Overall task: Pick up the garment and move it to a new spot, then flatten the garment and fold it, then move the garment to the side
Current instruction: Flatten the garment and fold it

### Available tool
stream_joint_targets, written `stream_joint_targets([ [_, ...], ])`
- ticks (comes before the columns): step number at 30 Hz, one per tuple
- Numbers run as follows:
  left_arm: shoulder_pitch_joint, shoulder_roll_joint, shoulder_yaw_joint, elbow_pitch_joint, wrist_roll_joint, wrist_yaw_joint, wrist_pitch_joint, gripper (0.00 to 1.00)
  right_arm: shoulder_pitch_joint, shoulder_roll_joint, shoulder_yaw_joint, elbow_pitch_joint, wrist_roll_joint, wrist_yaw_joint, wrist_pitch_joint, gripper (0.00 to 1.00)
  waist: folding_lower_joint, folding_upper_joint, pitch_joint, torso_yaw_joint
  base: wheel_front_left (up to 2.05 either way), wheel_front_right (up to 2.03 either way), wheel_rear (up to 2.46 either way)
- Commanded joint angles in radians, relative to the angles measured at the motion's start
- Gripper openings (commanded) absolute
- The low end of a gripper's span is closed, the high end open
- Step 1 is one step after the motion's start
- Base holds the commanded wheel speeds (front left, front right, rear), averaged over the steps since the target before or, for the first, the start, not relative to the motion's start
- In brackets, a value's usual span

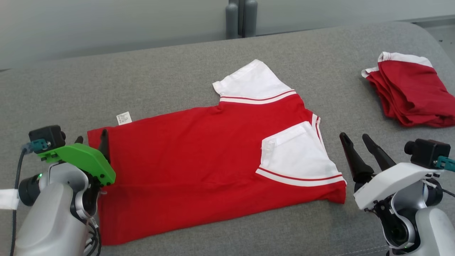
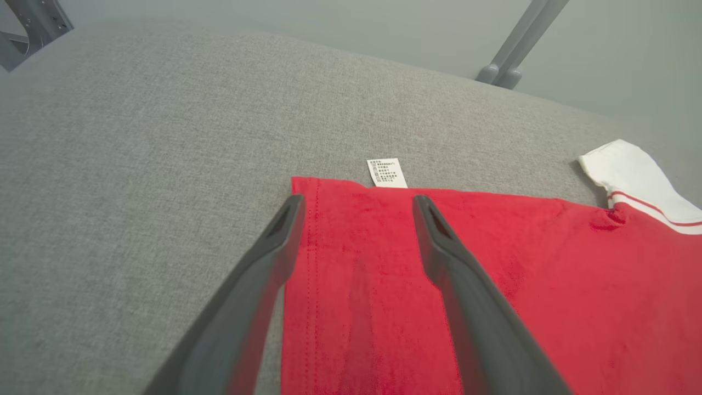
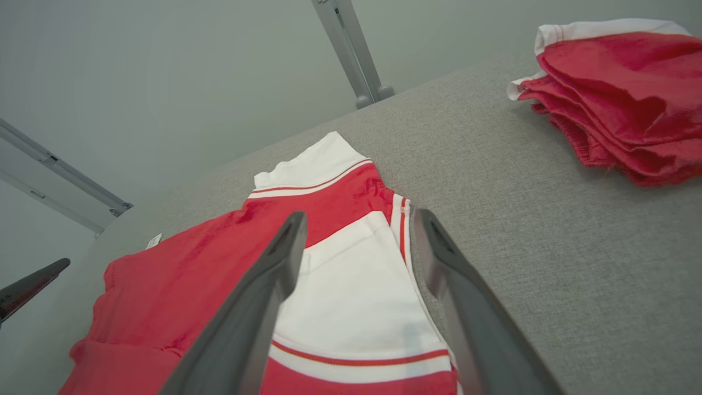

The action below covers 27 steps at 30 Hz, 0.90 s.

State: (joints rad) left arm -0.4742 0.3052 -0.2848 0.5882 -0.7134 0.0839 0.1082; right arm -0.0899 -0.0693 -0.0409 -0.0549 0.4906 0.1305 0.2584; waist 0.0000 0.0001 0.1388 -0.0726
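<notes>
Folding is the step in hand, my read. Garment (image 1: 199,160) lies flat on the grey surface (image 1: 177,71) with one claw at each end, nothing lifted.

- Left claw (image 1: 91,138): at the garment's hem end, open, empty. It straddles the hem line close to the far hem corner, one finger over bare surface and the other over red cloth. Can't tell if the tips touch.
- Right claw (image 1: 354,136): just off the garment's shoulder end, open, empty, clear of the cloth.
- Near sleeve (image 1: 296,156): already turned in, lying white on the red body.
- Far sleeve (image 1: 250,83): sticks out past the garment's far edge, not yet folded.
- Care label (image 1: 123,118): pokes out from the garment's far edge, beside the hem corner.
- Folded stack (image 1: 414,94): same red and white, well beyond the garment's shoulder end on the far side. Probably the "side" spot for later.

Next move, as I judge it: the far half needs to come over. Left claw closes on the far hem corner, and right claw has to reach across to the far shoulder. Pinch a single layer or the body drags. Lift both ends together, or the flat lay wrinkles and the near sleeve slips back out.
</notes>
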Motion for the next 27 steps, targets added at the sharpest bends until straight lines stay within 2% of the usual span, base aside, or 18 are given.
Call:
stream_joint_targets([
  [1, -0.022, 0.01, 0.0, 0.012, 0.01, 0.004, 0.007, 1.0, -0.016, -0.003, 0.004, -0.007, 0.004, 0.0, 0.001, 1.0, 0.0, -0.0001, 0.05, -0.025, 0.0, 0.0, 0.0],
  [12, -0.203, 0.026, -0.012, 0.216, 0.026, 0.032, 0.072, 1.0, -0.094, -0.031, 0.046, -0.027, 0.011, 0.0, -0.006, 1.0, 0.0, -0.0001, 0.146, -0.039, 0.0, 0.0, 0.0],
  [20, -0.247, 0.04, -0.031, 0.291, 0.034, 0.006, 0.092, 1.0, -0.105, -0.038, 0.044, -0.022, 0.012, 0.0, -0.013, 1.0, 0.0, -0.0001, 0.154, -0.036, 0.0, 0.0, 0.0],
  [27, -0.268, 0.037, -0.043, 0.322, 0.039, -0.012, 0.064, 1.0, -0.115, -0.039, 0.051, -0.022, 0.019, 0.0, -0.015, 1.0, 0.0, -0.0001, 0.161, -0.043, 0.0, 0.0, 0.0],
])
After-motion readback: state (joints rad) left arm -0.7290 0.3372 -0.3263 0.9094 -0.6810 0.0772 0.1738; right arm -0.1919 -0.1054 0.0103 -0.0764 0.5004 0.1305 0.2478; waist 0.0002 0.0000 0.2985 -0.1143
